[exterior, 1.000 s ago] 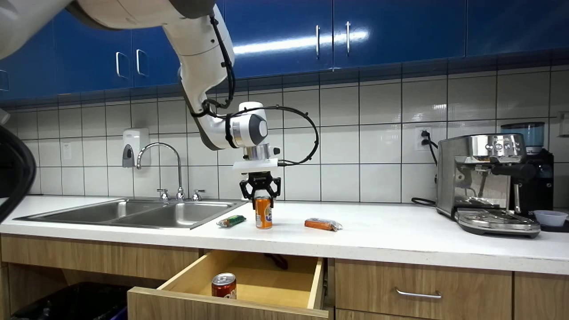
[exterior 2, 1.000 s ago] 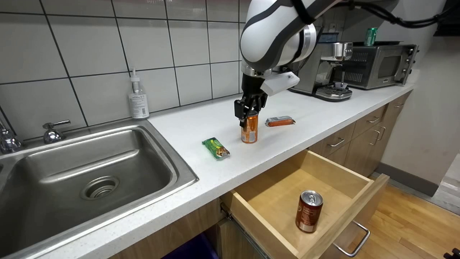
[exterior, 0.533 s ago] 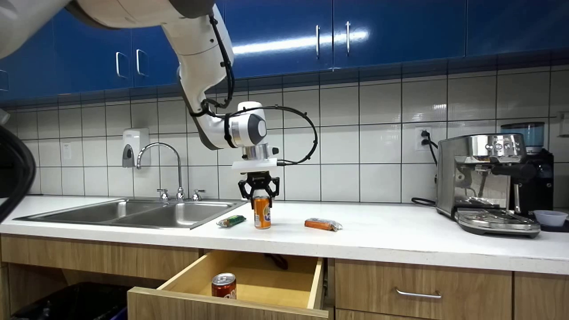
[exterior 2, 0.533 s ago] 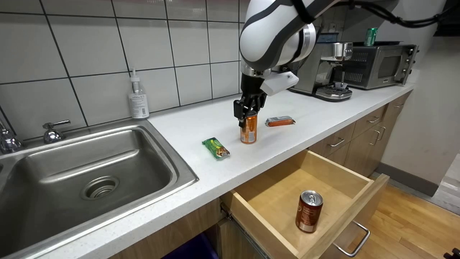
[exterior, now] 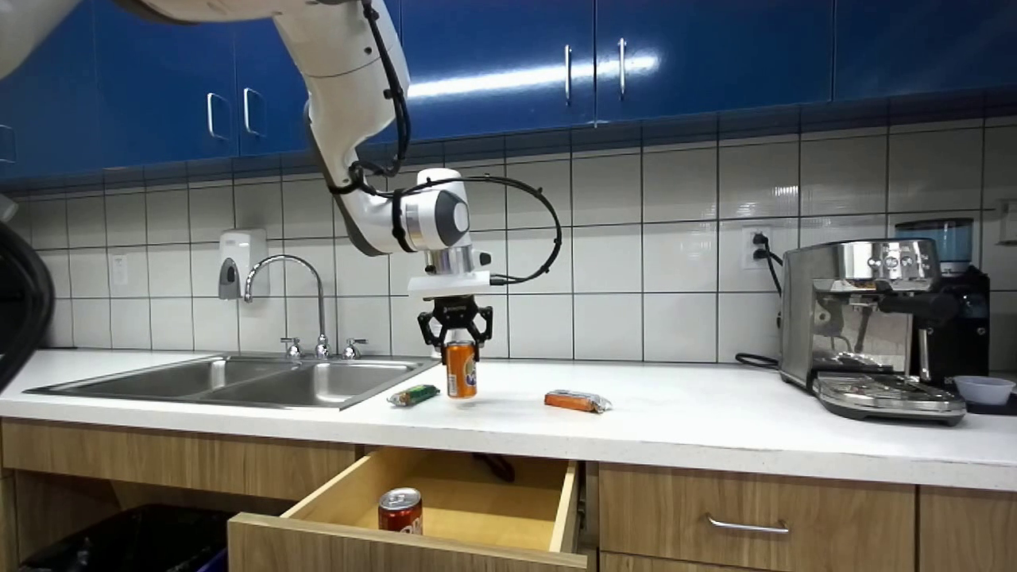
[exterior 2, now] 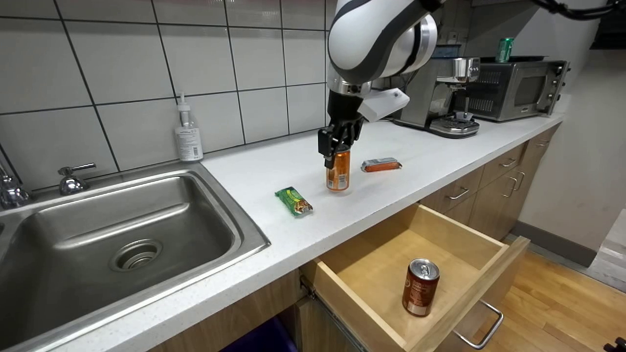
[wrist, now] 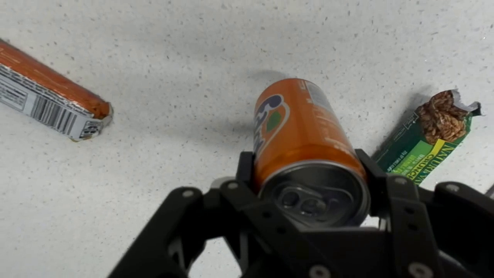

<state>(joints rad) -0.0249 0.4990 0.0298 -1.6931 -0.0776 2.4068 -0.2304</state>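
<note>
Lift-off: the orange can point(exterior: 462, 372), standing on the white countertop point(exterior: 683, 401) a moment ago, is now just clear of it, a thin gap opening beneath its base. The gripper point(exterior: 460, 355) has come up with it, and the pair now sit slightly nearer the green-wrapped bar point(exterior: 414, 395) in an exterior view, while the white arm point(exterior: 349, 103) climbs and its black cable loop point(exterior: 540, 191) rides higher too.

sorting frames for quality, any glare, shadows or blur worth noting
In an exterior view, a glare streak crosses the blue cabinets; in both exterior views, light gleams off the sink; in the wrist view, soft shadows darken the counter beside the orange can, and the hand looks dark and slightly blurred.
</note>
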